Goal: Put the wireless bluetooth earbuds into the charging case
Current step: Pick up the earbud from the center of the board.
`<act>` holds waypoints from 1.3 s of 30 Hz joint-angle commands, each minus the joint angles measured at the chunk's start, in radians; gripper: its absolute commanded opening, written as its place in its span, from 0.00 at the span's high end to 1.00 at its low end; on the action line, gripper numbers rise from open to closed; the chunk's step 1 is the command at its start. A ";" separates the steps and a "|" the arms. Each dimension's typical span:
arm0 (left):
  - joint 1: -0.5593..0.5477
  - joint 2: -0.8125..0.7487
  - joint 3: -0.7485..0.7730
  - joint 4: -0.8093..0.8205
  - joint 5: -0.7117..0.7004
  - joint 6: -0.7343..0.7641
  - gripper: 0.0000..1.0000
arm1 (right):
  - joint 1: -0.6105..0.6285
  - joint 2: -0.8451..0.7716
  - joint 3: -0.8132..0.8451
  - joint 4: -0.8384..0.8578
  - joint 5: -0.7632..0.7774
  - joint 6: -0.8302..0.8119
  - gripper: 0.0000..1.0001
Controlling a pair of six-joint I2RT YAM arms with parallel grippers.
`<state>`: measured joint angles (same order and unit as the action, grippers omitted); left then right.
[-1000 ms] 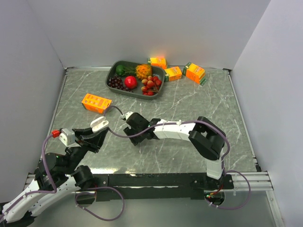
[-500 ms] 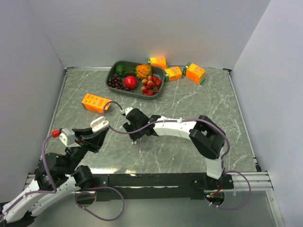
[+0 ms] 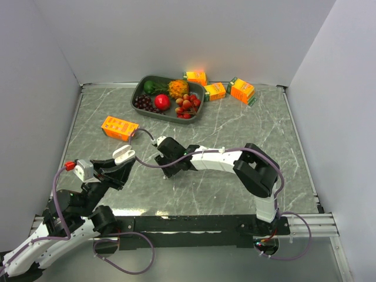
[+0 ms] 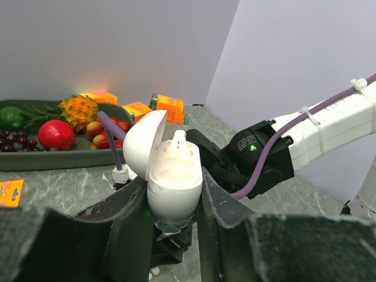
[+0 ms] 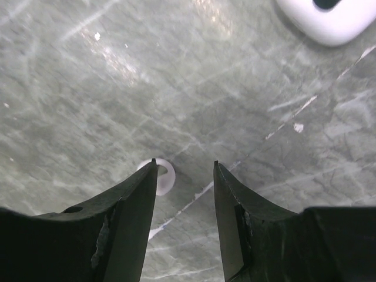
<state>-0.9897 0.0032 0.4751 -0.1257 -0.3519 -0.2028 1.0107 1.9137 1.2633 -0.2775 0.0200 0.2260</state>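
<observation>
Your left gripper pinches the open charging case with a seated earbud inside it, while your right gripper hangs spread over a loose earbud on the table.

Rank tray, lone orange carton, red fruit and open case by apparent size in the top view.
1. tray
2. carton
3. case and red fruit: look alike, so unranked; the case is partly hidden.
</observation>
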 commanded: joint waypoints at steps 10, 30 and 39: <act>-0.001 -0.123 -0.004 0.023 0.025 -0.007 0.99 | 0.009 -0.007 -0.033 0.015 0.018 -0.002 0.50; 0.000 -0.126 -0.003 0.020 0.030 -0.015 0.99 | 0.065 -0.004 -0.056 0.017 0.024 0.006 0.56; -0.001 -0.127 -0.003 0.021 0.034 -0.020 0.99 | 0.081 -0.001 -0.070 0.021 0.018 0.019 0.62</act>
<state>-0.9897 0.0032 0.4751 -0.1246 -0.3328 -0.2062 1.0649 1.9137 1.2224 -0.2356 0.0559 0.2333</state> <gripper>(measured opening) 0.336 0.382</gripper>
